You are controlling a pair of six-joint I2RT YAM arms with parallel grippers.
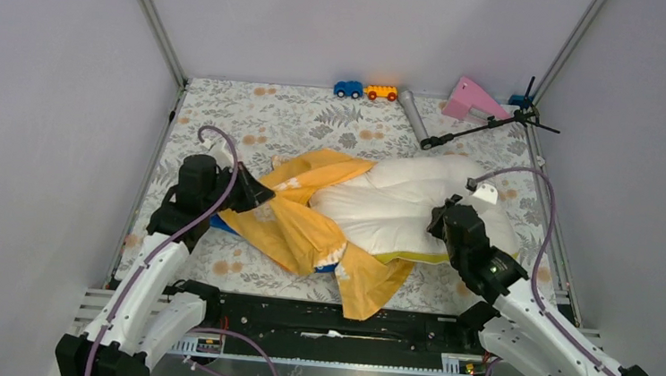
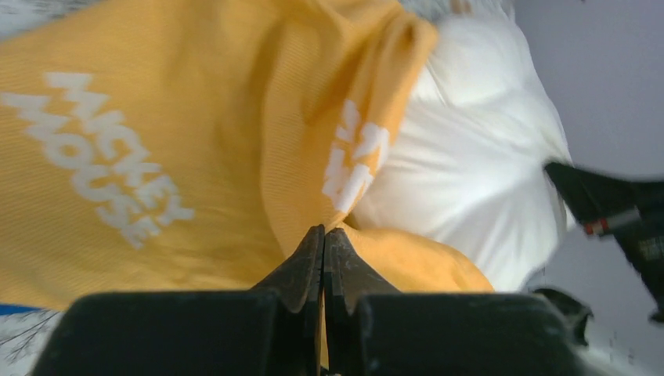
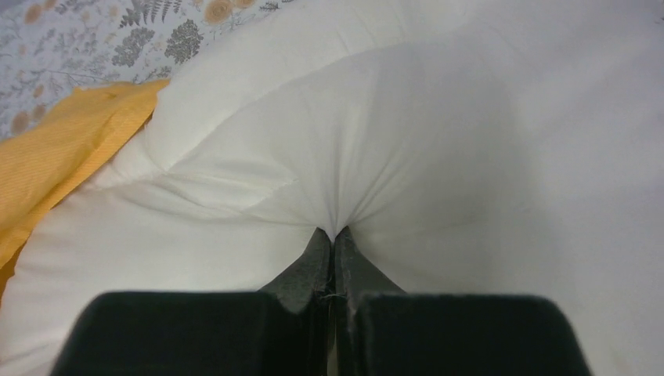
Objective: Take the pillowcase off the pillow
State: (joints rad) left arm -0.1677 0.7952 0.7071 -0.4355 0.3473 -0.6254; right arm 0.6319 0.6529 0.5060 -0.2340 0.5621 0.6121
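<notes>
**Pillowcase** (image 1: 301, 229): orange-yellow, white "MICKEY MOUSE" lettering. It lies crumpled between the two grippers, running from the left gripper's tips toward the right gripper. One tail reaches the near edge of the mat, and a blue patch shows under its left side. Its right part overlaps the pillow's left end.

**Pillow** (image 1: 400, 202): white and puffy, with a yellow strip along its near edge. Most of it is bare of the case. It sits under and ahead of the right gripper.

**Left gripper** (image 2: 324, 235): jaws pressed together on a fold of the pillowcase, with yellow cloth showing between the fingers.

**Right gripper** (image 3: 334, 233): jaws closed on a pinch of pillow fabric, creases radiating from the tips.

**Floral table mat** (image 1: 316, 124): a wide bare area lies beyond both grippers. A narrow strip lies outboard of the left gripper up to the left frame rail. Little room remains outboard of the right gripper before the right rail.

**Far edge, well beyond the grippers:**
- Blue toy car (image 1: 348, 89), touching a yellow-orange toy car (image 1: 380, 92).
- Grey cylinder (image 1: 413, 115).
- Pink wedge-shaped object (image 1: 473, 100).
- Thin black rod stand (image 1: 487, 124), slanting across the far right corner, just beyond the pillow's far end.

**Purple cables** (image 1: 538, 222): one loops above each wrist.
</notes>
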